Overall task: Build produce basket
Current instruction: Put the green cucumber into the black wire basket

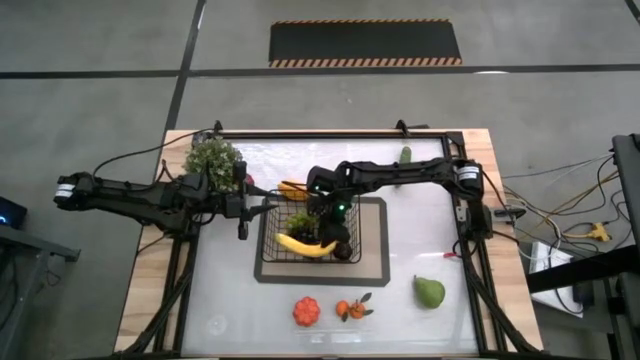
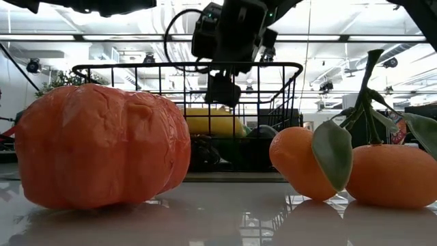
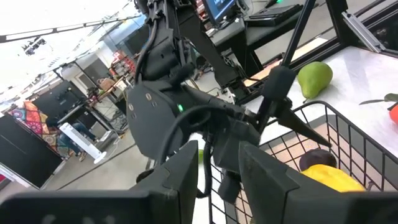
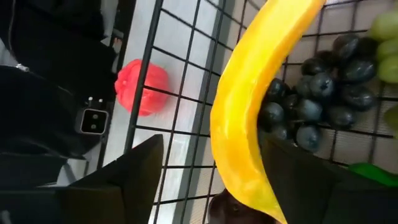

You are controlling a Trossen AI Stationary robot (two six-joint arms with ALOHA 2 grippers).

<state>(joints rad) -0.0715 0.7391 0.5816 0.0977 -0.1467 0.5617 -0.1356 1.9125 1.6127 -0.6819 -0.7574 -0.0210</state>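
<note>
The black wire basket (image 1: 305, 235) stands on the grey mat (image 1: 375, 255) at mid-table. In it lie a yellow banana (image 1: 305, 244), dark grapes (image 4: 317, 93) and a green piece (image 4: 385, 28). My right gripper (image 1: 338, 215) hangs open over the basket, its fingers on either side of the banana (image 4: 249, 112) and above it in the low view (image 2: 222, 89). My left gripper (image 1: 247, 212) is high above the basket's left wall, fingers close together (image 3: 217, 180). My left gripper reaches level from the table's left to a place high above the basket's left wall (image 3: 212, 163). Nothing stands between its two fingers. The fingers touch nothing. The basket stands upright on the mat.
On the near table lie a red tomato (image 1: 306, 311), oranges with leaves (image 1: 350, 309) and a green pear (image 1: 429, 292). A cucumber (image 1: 406, 155) lies at the far edge, orange pieces (image 1: 292, 188) behind the basket, and a bushy plant (image 1: 213, 158) at the far left.
</note>
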